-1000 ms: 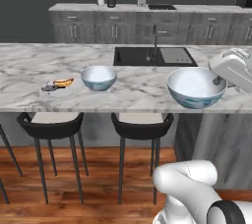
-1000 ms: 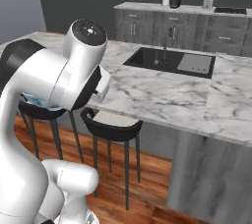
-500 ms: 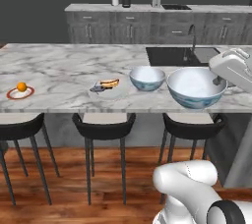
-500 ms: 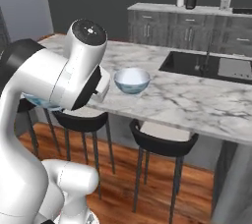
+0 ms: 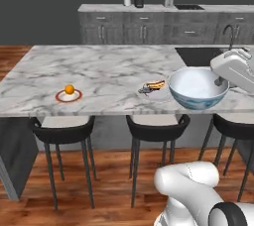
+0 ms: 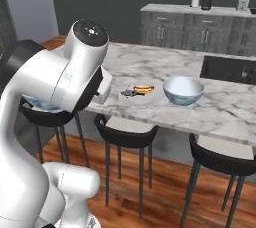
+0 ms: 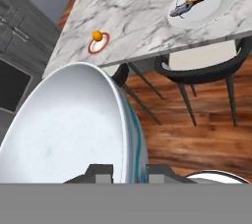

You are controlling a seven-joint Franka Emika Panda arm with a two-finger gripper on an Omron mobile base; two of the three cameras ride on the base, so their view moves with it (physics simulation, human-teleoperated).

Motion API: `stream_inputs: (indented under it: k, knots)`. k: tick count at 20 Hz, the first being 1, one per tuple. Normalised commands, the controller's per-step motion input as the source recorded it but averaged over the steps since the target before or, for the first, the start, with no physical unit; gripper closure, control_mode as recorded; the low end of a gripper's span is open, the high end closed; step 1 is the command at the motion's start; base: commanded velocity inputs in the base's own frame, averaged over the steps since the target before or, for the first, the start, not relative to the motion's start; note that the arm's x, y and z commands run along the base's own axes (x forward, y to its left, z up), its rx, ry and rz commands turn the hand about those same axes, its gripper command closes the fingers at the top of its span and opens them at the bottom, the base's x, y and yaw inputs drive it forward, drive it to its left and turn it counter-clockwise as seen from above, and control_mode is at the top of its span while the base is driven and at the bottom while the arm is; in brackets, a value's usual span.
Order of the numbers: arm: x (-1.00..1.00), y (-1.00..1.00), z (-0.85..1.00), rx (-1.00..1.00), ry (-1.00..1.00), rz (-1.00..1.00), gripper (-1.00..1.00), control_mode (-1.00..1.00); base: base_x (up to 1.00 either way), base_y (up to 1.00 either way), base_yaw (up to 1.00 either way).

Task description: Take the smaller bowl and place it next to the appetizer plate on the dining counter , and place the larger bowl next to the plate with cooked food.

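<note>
In the hand view you see the gripper [image 7: 127, 171] clenched on the rim of the larger bowl [image 7: 74, 129], one fingertip inside the white wall and one outside against the teal-patterned side. The bowl is held off the surface; in the left base view the larger bowl [image 5: 197, 88] hangs at the near edge of the dining counter [image 5: 99, 71], in front of the white hand at the right. Just beside it to the left, you find the plate with cooked food [image 5: 152, 89], a flat white plate carrying a hot dog and a small dark item. In the right base view that plate [image 6: 136, 93] lies near the counter's front edge, and the smaller bowl [image 6: 183, 90] stands upright on the marble just to its right, close to the plate but apart from it. Well apart, toward the left end of the counter in the left base view, you see the appetizer plate [image 5: 68, 95] with its red-orange rim and a small orange item on it. Black stools [image 5: 64, 128] stand under the counter's near side, on a wooden floor.
</note>
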Motion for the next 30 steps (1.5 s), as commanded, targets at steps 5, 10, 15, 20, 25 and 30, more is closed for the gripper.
stream_inputs:
  k: [5,10,15,20,25,30]
  knots:
    - [0.0,0.0,0.0,0.0,0.0,0.0,1.0,1.0,0.65,1.0,-0.08]
    - [0.0,0.0,0.0,0.0,0.0,0.0,1.0,1.0,0.76,0.74,-0.12]
    - [0.0,0.0,0.0,0.0,0.0,0.0,1.0,1.0,0.66,0.4,-0.22]
    - [0.0,0.0,0.0,0.0,0.0,0.0,1.0,1.0,0.34,0.62,-0.33]
    - [0.0,0.0,0.0,0.0,0.0,0.0,1.0,1.0,0.24,0.56,-0.27]
    - [0.1,-0.12,-0.25,0.0,0.0,0.0,1.0,-1.0,0.1,0.03,-0.02]
